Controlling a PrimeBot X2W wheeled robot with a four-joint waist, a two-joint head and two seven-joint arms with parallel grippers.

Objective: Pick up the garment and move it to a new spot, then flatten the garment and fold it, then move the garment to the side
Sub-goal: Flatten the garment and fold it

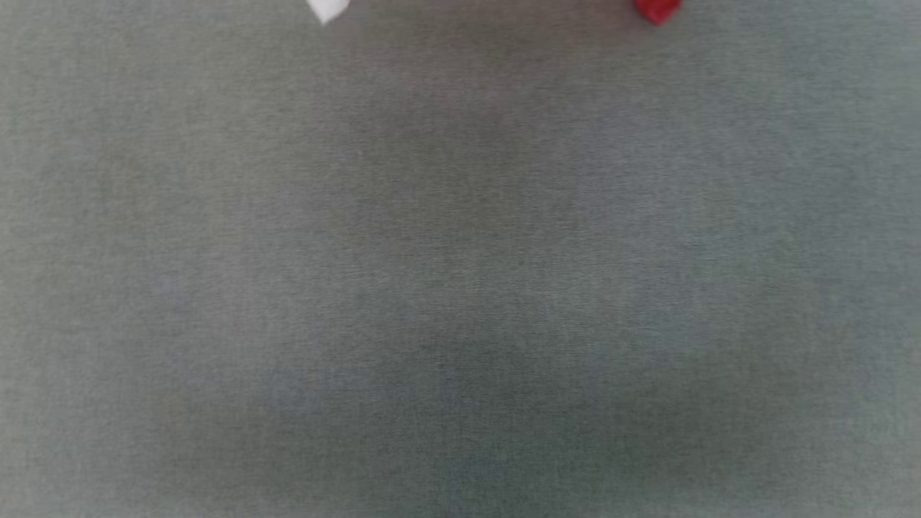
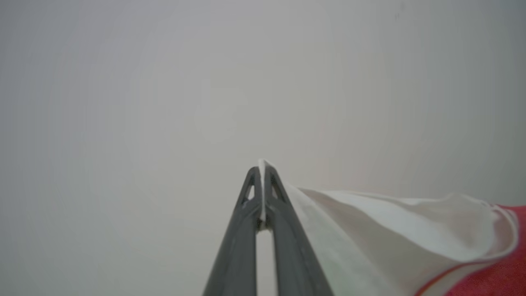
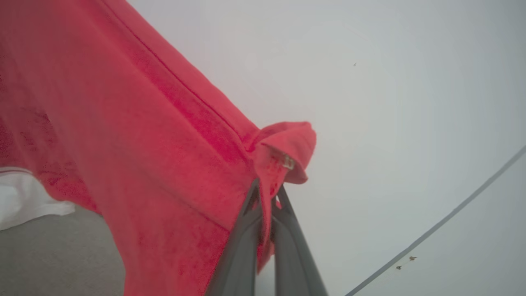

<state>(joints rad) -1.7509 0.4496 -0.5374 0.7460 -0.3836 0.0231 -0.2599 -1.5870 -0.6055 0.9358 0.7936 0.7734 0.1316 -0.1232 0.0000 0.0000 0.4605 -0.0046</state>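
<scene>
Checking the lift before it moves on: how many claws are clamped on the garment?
2. The left claw pinches a white edge of the garment; the right claw pinches a red hemmed corner. Neither grip is hidden.

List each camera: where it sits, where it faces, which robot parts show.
Head: on the head, facing down at the grey cloth surface; the red jersey garment peeks at the top edge.
Left wrist: along the left hand, shut on its white fabric.
Right wrist: along the right hand, shut on its red hem.
Shared: all show the garment.
</scene>
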